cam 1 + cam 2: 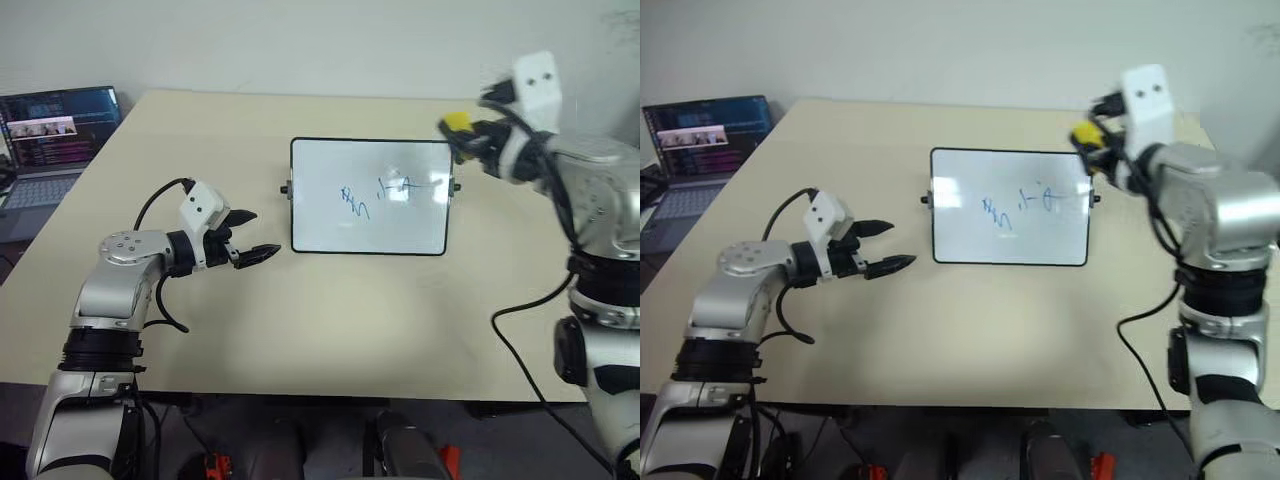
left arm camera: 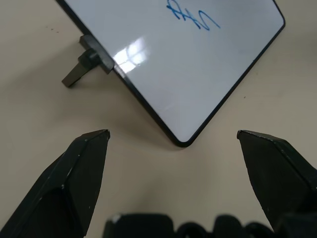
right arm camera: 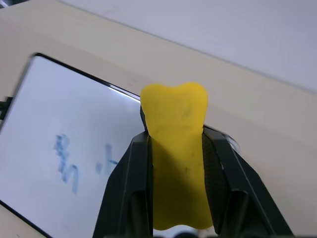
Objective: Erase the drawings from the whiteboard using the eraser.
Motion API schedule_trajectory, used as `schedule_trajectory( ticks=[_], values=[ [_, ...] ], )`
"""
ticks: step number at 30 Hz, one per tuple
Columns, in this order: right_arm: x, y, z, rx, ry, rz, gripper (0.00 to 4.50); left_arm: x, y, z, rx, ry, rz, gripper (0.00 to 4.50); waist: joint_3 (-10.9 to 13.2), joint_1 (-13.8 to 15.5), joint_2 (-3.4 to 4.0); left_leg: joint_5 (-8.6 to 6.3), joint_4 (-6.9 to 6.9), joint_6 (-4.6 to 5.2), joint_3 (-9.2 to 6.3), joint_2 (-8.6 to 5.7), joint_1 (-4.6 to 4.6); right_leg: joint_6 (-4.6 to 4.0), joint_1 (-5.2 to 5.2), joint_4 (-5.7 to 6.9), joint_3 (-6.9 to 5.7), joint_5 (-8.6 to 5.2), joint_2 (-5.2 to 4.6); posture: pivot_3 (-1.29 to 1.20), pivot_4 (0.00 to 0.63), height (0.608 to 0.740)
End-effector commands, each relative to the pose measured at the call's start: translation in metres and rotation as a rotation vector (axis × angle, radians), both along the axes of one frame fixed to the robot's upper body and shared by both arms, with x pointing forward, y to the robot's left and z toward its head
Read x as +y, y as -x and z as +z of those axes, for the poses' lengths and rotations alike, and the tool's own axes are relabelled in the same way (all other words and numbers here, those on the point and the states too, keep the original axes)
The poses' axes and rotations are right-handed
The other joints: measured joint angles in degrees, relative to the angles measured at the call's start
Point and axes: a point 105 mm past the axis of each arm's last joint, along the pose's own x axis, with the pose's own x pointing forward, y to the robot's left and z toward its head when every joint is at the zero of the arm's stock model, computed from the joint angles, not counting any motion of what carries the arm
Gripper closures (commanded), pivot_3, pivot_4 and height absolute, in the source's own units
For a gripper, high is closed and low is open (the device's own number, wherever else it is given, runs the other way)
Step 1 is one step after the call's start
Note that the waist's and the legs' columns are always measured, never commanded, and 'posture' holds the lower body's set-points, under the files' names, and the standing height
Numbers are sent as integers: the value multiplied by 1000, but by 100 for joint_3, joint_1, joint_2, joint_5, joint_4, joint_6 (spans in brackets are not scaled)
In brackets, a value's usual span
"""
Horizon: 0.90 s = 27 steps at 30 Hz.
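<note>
Big beige tabletop [image 1: 300, 330] against a plain pale wall. Nearest, the left gripper [image 1: 252, 236] hovers just left of the board's near corner, black fingers spread wide, holding nothing. Mid-table lies the small glossy white whiteboard with thin black frame [image 1: 330, 225], blue marker scribbles [image 1: 355, 203] on it. Past its far right corner, the right gripper [image 1: 468, 137] is raised, clamped on the yellow block eraser [image 3: 177, 153]. An open laptop [image 1: 45, 140] sits far left.

whiteboard [image 1: 370, 196] mid-table [image 1: 300, 320]; laptop [image 1: 55, 135] far left
</note>
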Motion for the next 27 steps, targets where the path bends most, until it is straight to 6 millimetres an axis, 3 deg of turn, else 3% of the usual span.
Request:
schedule_trajectory(
  ticks=[1, 5, 8, 17, 25, 27],
  values=[
    [47, 4, 8, -88, 39, 112, 3503, -7, 0, 7, -42, 11, -10, 0, 0, 1, 0, 0, 0, 0, -2, 0, -2, -1, -1, 1, -3, 0, 0, 0, 150, 740],
    [82, 0, -13, -105, 121, 167, 3503, -10, 1, 2, -39, 7, -9, 0, -1, 14, -3, 1, 1, -1, -16, -1, -13, -1, -4, -1, -27, -1, -8, 0, 150, 740],
    [93, -7, -27, -109, 164, 170, 3503, -13, 2, 2, -41, 14, -8, 0, -1, 8, -2, 1, 2, -2, -17, -2, -13, -2, -4, 1, -32, -1, -11, 0, 150, 740],
    [90, -40, -43, -170, 272, 82, 3503, -19, 6, 2, -37, 23, -19, 0, -1, -18, -3, 1, 1, -2, -21, -1, -12, -3, -4, 3, -38, -1, -11, 0, 150, 740],
    [87, -53, -78, -128, 328, 77, 3503, -18, 8, 3, -40, 21, -19, 0, -1, -36, -2, 1, 1, -2, -23, -1, -12, -4, -4, 4, -41, -1, -11, 0, 150, 740],
    [82, -56, -104, -84, 360, 70, 3503, -17, 8, 4, -41, 19, -18, 0, -4, -39, -3, 1, 1, -2, -24, 0, -11, -4, -4, 5, -42, -1, -11, 0, 150, 740]
  ],
)
